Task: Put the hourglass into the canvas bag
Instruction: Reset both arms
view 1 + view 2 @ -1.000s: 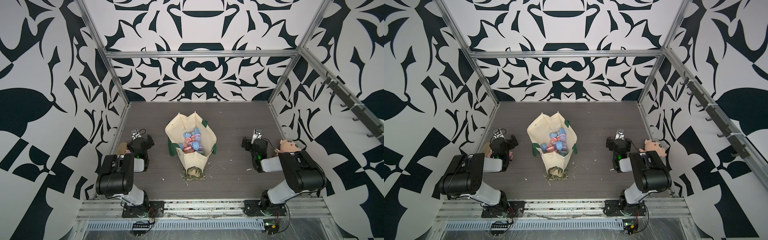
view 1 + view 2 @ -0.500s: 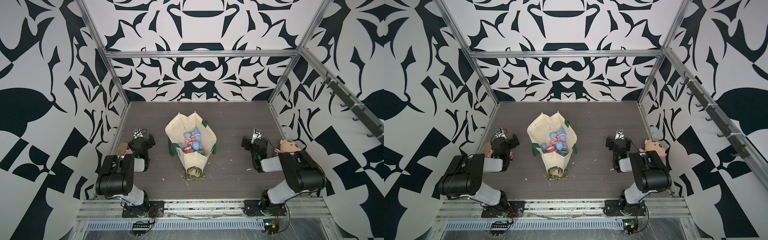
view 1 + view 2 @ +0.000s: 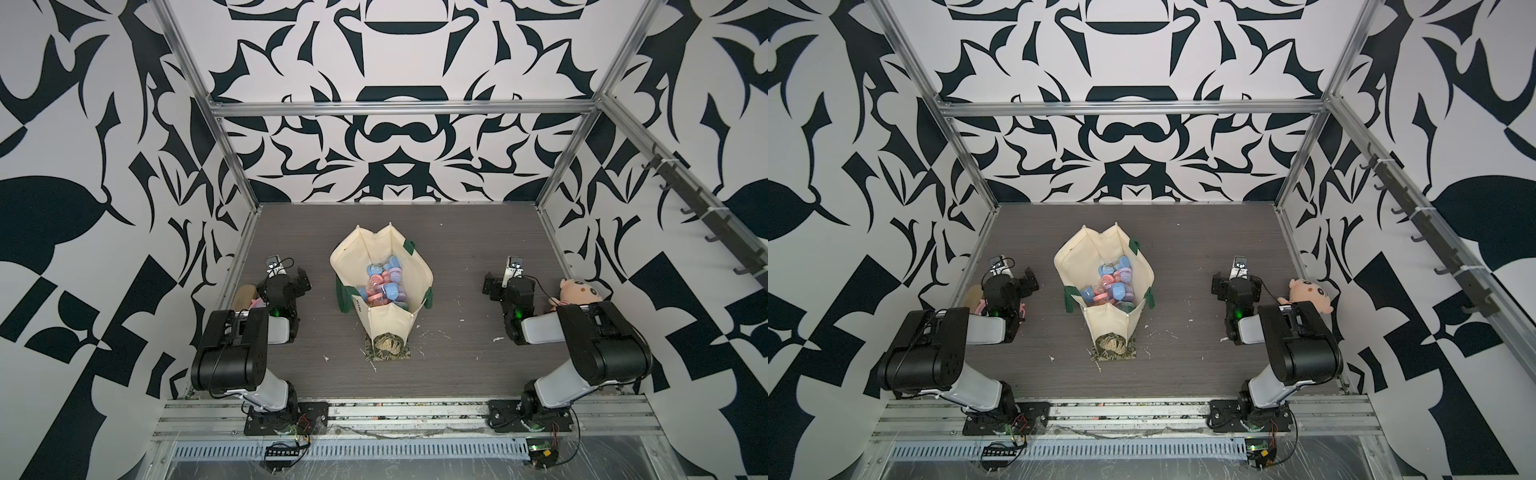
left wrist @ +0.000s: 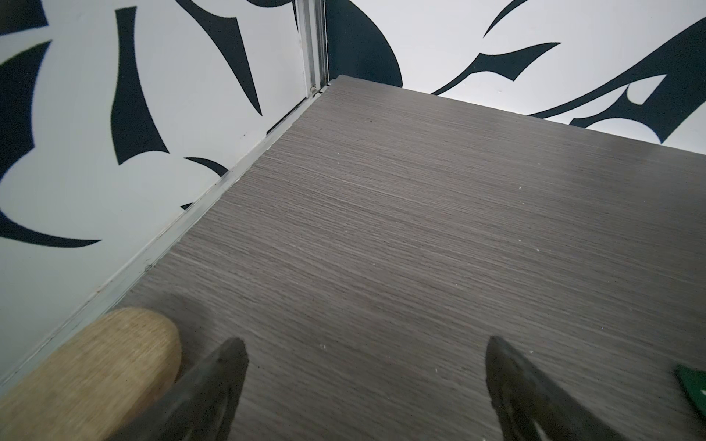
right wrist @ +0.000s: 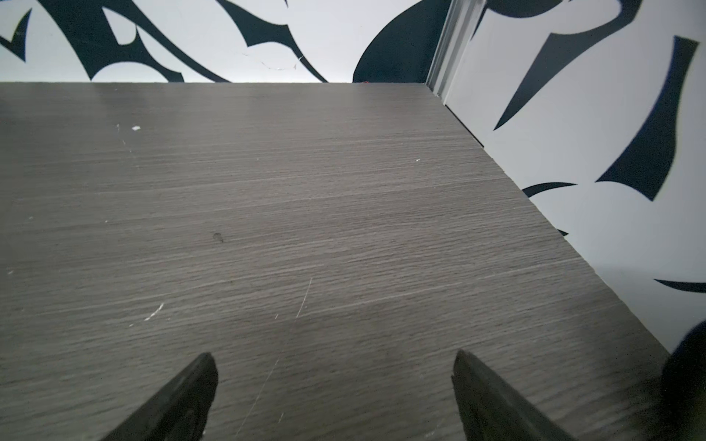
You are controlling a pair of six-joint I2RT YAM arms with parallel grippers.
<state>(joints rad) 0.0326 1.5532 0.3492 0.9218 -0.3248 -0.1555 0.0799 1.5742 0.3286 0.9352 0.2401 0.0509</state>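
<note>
While both arms sit folded low at either side of the counter (image 3: 457, 249), the canvas bag (image 3: 359, 259) sits open in the middle between them, well apart from each. Small blue, pink and purple hourglasses (image 3: 384, 284) lie heaped inside it. Over bare counter the left hand (image 4: 365, 343) is spread wide and empty, with a rounded wooden piece (image 4: 95, 366) just beside one finger. Near the side wall the right hand (image 5: 333, 355) is likewise spread wide, holding nothing.
</note>
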